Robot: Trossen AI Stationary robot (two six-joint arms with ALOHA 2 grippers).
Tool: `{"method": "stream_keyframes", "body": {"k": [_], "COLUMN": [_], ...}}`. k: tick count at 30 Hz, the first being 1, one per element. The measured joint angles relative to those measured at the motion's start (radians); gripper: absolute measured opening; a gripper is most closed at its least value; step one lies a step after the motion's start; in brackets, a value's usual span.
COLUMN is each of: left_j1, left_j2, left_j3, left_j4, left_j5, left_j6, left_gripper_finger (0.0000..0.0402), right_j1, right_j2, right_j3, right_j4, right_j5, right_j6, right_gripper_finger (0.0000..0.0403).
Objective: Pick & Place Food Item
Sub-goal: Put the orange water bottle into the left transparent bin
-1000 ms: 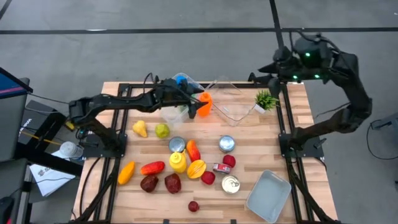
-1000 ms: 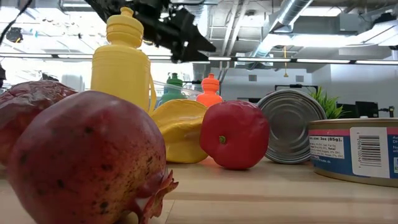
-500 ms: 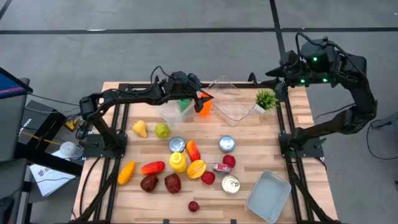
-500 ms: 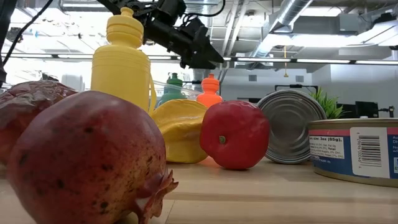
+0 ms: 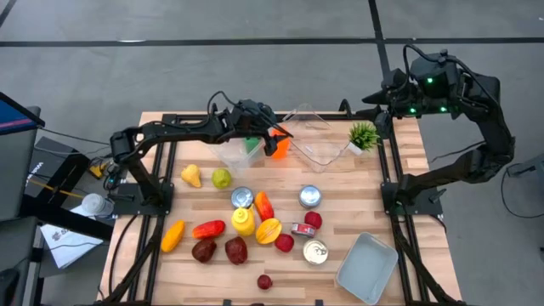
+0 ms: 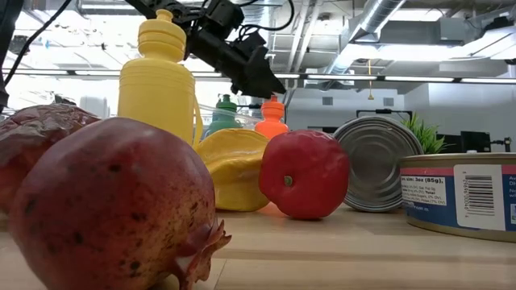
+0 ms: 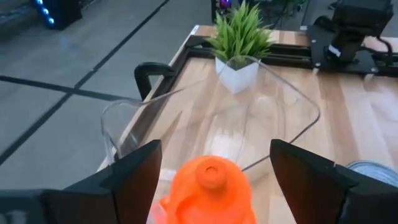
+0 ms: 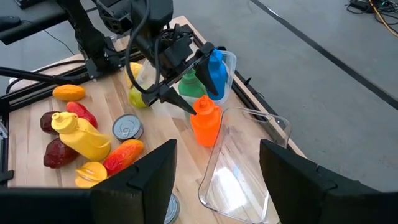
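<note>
We see our left pincer point(image 7: 211, 171) spread wide astride the orange plastic bottle point(image 7: 210, 191), clear plastic tub point(image 7: 273, 118) and green potted plant point(image 7: 239, 37) just beyond, right pincer point(image 8: 214, 165) parted, empty.

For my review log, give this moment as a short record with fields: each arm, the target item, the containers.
left gripper: open, fingers either side of the orange bottle's cap, not closed on it
right gripper: open, raised off the table's far right corner, holding nothing
orange bottle: upright, beside the clear bin
clear bin: nothing in it, next to the potted plant
grey tray: near right corner, nothing in it
</note>
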Motion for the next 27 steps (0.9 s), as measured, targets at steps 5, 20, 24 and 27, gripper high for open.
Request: {"method": "stream_keyframes", "body": {"k": [5, 20, 24, 27], "left_j1": [-0.004, -0.007, -0.007, -0.012], "left_j2": [0.025, 0.022, 0.021, 0.021], "left_j3": [0.0, -0.001, 0.0, 0.0], "left_j4": [0.005, -0.005, -0.003, -0.003], "left_j5": [-0.005, -0.039, -0.01, 0.023], "left_j6": [0.027, 0.072, 0.071, 0.069], "left_gripper_finger": [0.0254, 0.0095, 0.0051, 0.0044], "right_j1": [0.0, 0.0, 0.0, 0.0], "right_j2": [0.0, 0.0, 0.0, 0.0], "right_j3": [0.0, 0.0, 0.0, 0.0], "right_j4": [0.001, 0.002, 0.002, 0.002], "right_j5": [0.0, 0.0, 0.0, 0.0], "right_j6": [0.0, 0.0, 0.0, 0.0], "right_gripper_finger": [0.0221, 0.0196, 0.0183, 0.0175]}}
